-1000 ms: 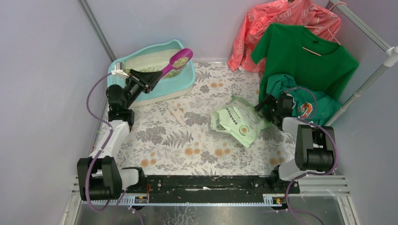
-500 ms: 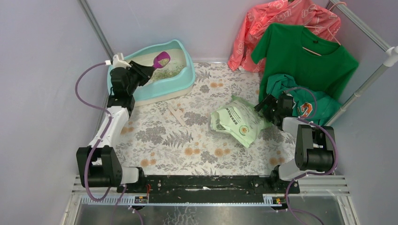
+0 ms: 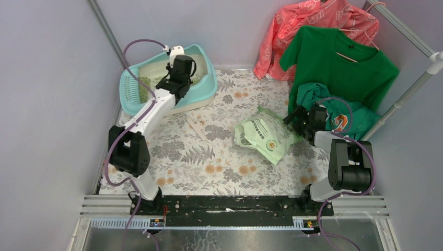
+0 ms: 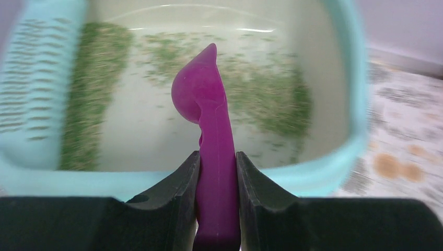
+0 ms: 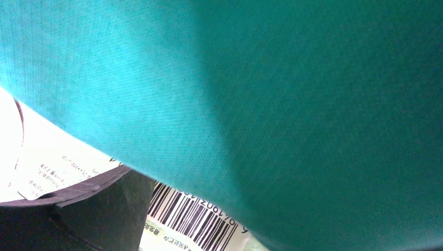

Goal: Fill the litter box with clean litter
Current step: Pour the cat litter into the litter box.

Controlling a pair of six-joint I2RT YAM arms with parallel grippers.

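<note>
Litter box (image 3: 212, 84) held thin scatter of clean litter (image 4: 277, 99); left fingers (image 4: 177, 201) clamped purple scoop (image 4: 201, 94) over near edge; right fingers (image 5: 78, 214), couldn't tell.

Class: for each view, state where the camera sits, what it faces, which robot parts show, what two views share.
Top external: above and behind the robot, looking down; left arm, right arm show.
Left wrist: faces the litter box; left gripper clamps purple scoop.
Right wrist: close to teal cloth and bag; one finger shows.
Shared, top and left wrist: litter box.
</note>
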